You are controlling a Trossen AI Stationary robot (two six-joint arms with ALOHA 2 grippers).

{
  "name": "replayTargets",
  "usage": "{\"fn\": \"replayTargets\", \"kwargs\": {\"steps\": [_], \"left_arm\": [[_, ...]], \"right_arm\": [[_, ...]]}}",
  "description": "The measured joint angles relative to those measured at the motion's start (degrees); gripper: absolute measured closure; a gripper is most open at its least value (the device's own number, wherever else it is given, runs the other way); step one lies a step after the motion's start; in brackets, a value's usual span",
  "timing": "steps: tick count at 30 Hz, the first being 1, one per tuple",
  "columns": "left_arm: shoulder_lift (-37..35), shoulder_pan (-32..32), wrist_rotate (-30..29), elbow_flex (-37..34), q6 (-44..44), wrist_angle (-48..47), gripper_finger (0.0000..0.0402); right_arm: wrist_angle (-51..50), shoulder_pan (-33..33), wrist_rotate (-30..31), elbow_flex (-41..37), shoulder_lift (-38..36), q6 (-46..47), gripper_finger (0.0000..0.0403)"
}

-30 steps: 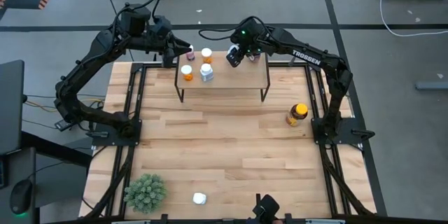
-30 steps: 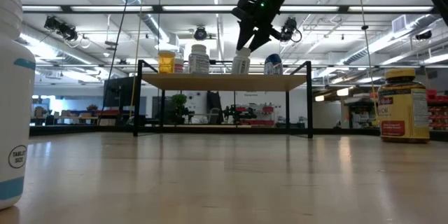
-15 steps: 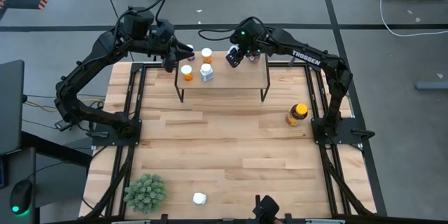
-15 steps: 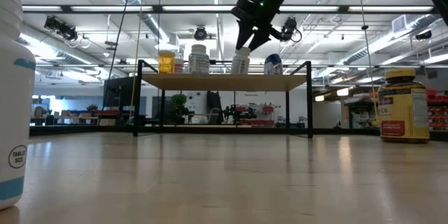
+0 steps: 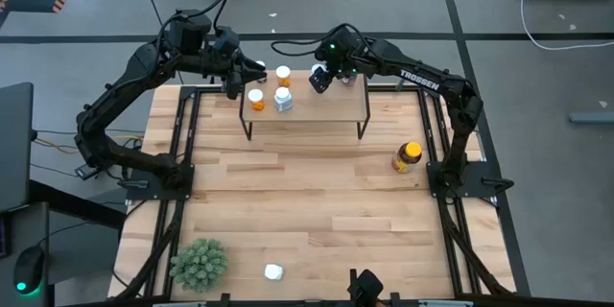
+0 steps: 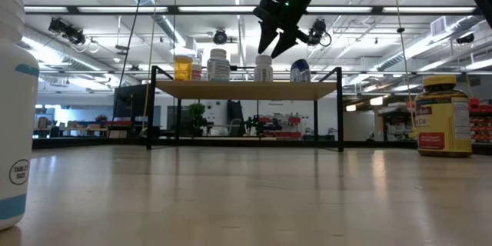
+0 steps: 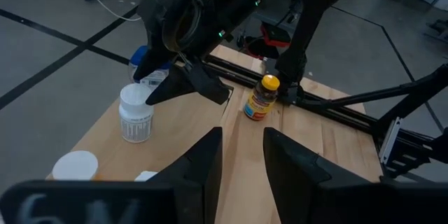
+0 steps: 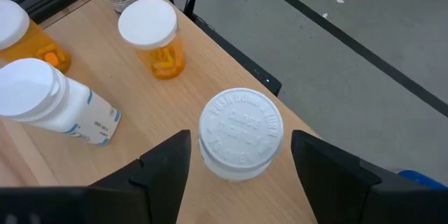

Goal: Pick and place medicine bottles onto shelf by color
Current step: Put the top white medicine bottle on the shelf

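Low view shows the right gripper (image 6: 277, 44) now opened wider at the white bottle (image 6: 264, 68), whose cap still sits loose between its fingers; the jaws stand open and grip nothing, so this placement on the shelf (image 6: 246, 89) looks done. The bottle stands near the shelf's back edge, beside a blue bottle (image 6: 300, 70), with the orange ones (image 8: 155, 42) farther along. The left gripper (image 5: 240, 81) hovers at the shelf's other end, fingers apart, empty. The amber bottle (image 5: 407, 156) waits on open table (image 5: 307, 201).

Shelf (image 5: 336, 106) with 6 bottles (image 5: 282, 100)
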Motion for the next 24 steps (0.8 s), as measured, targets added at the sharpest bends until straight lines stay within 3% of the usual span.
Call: {"fn": "replayTargets", "kwargs": {"steps": [24], "left_arm": [[-0.02,0.04,0.00,-0.02,0.04,-1.13,0.0299]], "right_arm": [[1.32,0.61,0.86,0.00,-0.02,5.49,0.0148]]}}
